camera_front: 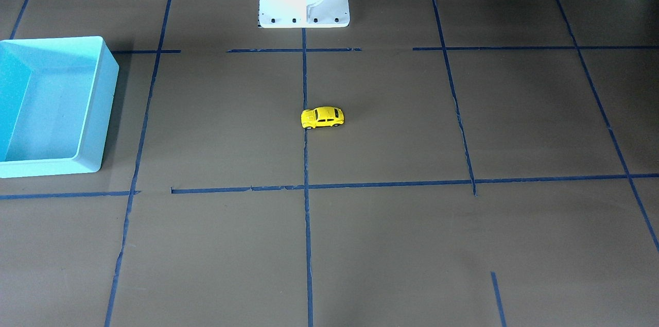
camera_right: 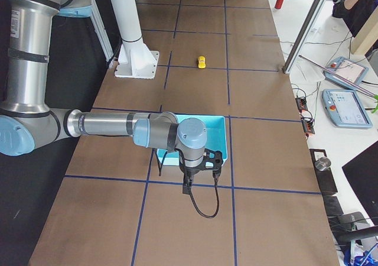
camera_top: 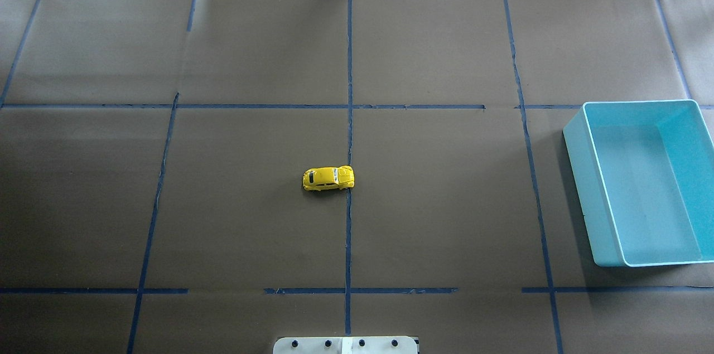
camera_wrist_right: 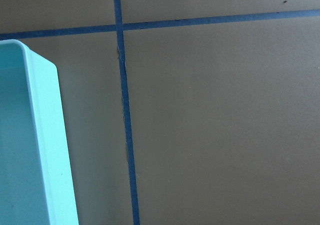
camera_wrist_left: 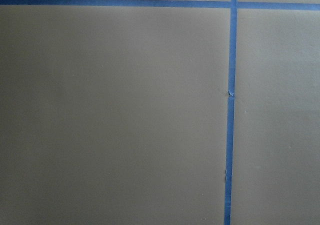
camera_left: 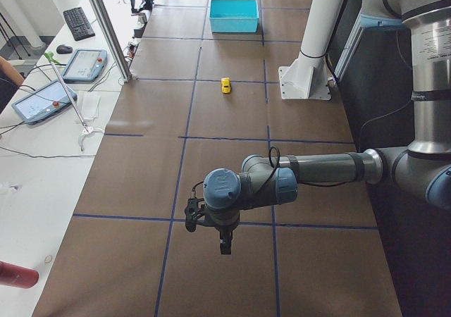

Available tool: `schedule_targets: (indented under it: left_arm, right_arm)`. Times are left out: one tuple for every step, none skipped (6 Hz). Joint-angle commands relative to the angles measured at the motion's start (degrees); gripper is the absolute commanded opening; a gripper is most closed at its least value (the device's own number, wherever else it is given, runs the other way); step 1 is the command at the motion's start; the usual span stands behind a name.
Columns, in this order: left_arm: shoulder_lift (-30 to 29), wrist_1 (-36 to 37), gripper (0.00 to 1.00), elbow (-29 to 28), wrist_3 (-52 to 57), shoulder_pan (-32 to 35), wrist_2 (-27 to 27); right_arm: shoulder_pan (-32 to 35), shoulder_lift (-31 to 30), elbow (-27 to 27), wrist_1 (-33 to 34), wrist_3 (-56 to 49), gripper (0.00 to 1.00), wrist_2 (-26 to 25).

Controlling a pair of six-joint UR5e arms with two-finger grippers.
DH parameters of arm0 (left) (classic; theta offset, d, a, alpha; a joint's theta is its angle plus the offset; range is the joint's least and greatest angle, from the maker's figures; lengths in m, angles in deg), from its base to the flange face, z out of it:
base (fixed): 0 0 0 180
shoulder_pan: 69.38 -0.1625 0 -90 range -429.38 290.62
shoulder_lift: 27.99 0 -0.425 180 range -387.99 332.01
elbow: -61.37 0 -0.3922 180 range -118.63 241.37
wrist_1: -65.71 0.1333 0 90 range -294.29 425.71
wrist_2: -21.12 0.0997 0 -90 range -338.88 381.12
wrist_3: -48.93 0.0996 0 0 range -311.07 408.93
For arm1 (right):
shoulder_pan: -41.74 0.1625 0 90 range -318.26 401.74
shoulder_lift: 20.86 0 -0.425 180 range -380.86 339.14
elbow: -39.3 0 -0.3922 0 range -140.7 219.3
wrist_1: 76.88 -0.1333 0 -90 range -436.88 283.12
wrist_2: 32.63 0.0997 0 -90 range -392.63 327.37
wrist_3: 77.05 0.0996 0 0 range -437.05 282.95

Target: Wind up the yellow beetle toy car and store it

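1. Roughly at the centre of the bench, yellow beetle toy car sat upright, one end on centre tape line.
2. Left jaws and right jaws hung over opposite bench ends; open or closed, couldn't tell.
3. Teal bin sat far right.

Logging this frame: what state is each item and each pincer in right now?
yellow beetle toy car: upright on its wheels at the centre tape line, untouched.
teal bin: upright, open-topped, empty.
left pincer: over bare table, far from the car; open or shut, cannot tell.
right pincer: by the bin's rim; open or shut, cannot tell.
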Motion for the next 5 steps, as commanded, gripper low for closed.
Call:
schedule_targets:
  left_arm:
    - [0.1,-0.1,1.00,0.5,0.0,1.3,-0.1]
    - [0.2,0.0,1.00,0.6,0.0,1.3,0.0]
    - [0.0,0.0,1.00,0.0,0.0,1.3,0.0]
    - [-0.1,-0.1,1.00,0.3,0.0,1.2,-0.1]
    - [-1.0,0.0,1.00,-0.2,0.1,1.2,0.1]
  right_arm:
    - [0.0,0.3,-0.4,-0.2,0.0,1.00,0.5]
    - [0.0,0.2,-0.1,-0.2,-0.2,1.00,0.9]
    - [0.0,0.2,1.0,-0.3,-0.4,1.00,0.6]
    - [0.0,0.2,0.9,-0.3,-0.4,1.00,0.7]
    - [0.0,0.1,1.1,-0.3,-0.5,1.00,0.6]
